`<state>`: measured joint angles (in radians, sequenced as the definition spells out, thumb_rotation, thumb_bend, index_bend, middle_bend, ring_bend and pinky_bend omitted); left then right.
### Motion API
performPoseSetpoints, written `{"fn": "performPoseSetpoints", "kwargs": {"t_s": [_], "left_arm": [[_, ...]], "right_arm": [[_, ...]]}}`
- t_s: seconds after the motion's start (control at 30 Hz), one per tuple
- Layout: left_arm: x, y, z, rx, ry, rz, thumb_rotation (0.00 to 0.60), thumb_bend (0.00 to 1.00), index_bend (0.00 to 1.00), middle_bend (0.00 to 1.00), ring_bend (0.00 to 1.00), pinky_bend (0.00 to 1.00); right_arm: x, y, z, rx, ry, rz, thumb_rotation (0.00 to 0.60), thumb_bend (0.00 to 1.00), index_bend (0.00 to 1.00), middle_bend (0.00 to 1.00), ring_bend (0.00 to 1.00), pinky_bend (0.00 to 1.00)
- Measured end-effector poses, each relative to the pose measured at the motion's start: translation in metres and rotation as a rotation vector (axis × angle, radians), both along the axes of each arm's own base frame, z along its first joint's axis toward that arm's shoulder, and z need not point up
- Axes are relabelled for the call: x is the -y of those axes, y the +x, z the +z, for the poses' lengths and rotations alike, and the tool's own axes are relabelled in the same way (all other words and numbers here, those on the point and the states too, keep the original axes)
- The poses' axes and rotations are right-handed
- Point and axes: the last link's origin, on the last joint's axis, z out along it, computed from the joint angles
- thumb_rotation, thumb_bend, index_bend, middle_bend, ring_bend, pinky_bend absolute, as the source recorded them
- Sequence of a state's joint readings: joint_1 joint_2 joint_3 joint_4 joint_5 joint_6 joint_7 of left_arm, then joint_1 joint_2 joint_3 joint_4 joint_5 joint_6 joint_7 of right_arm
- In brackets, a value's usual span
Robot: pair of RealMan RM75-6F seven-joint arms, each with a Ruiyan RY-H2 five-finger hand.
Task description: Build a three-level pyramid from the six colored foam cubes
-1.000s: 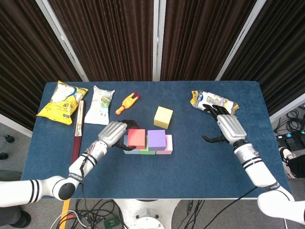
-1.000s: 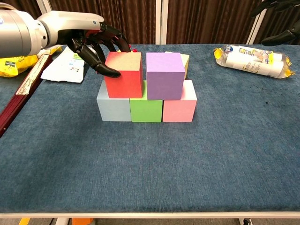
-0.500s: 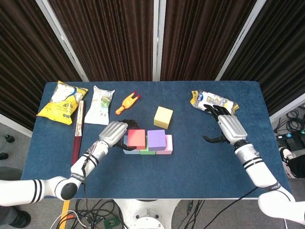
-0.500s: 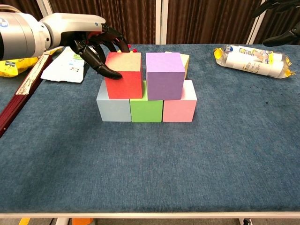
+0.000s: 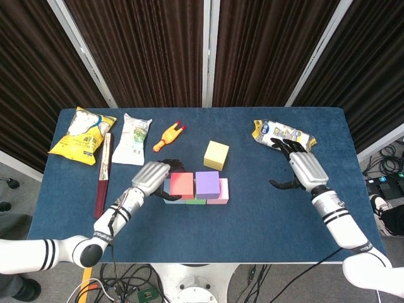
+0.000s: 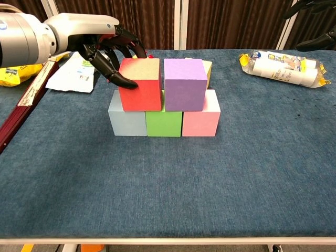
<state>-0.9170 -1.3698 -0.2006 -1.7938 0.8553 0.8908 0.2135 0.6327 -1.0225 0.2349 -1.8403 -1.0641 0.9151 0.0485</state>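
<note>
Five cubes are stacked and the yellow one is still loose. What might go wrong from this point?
The left hand touches the red cube, which overhangs the light blue cube; pulling away carelessly may drag or tip it. The yellow cube sits right behind the stack, so reaching for it could knock the purple cube. Its landing spot straddles red and purple; any push that parts them would leave it unsteady.

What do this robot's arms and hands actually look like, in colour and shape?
Both arms are white tubes with black bands around the wrist end. The left hand and the right hand each have a silvery grey ribbed back, like a metal glove, and dark black fingers. A thin dark cable runs along the left forearm. No markings are readable.
</note>
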Motion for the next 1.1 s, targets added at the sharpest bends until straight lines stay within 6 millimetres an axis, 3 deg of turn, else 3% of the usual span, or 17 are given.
{"fn": "performPoseSetpoints", "kwargs": {"t_s": [0.93,1.1], "left_arm": [[-0.0039,-0.0008,-0.0029,-0.011,-0.005,-0.002,0.507,0.19,0.38,0.19,0.17,0.3],[-0.0036,-0.0006,-0.0033,-0.016,-0.007,-0.006,0.508,0.19,0.32,0.19,0.17,0.3]], "right_arm": [[0.0004,-0.0013,-0.0004,0.0,-0.002,-0.007,0.6,0.13,0.0,0.16,0.0,0.0],[0.0005,-0.0017,-0.0008,0.003,-0.001,-0.01,0.6,0.13,0.0,0.16,0.0,0.0]]}}
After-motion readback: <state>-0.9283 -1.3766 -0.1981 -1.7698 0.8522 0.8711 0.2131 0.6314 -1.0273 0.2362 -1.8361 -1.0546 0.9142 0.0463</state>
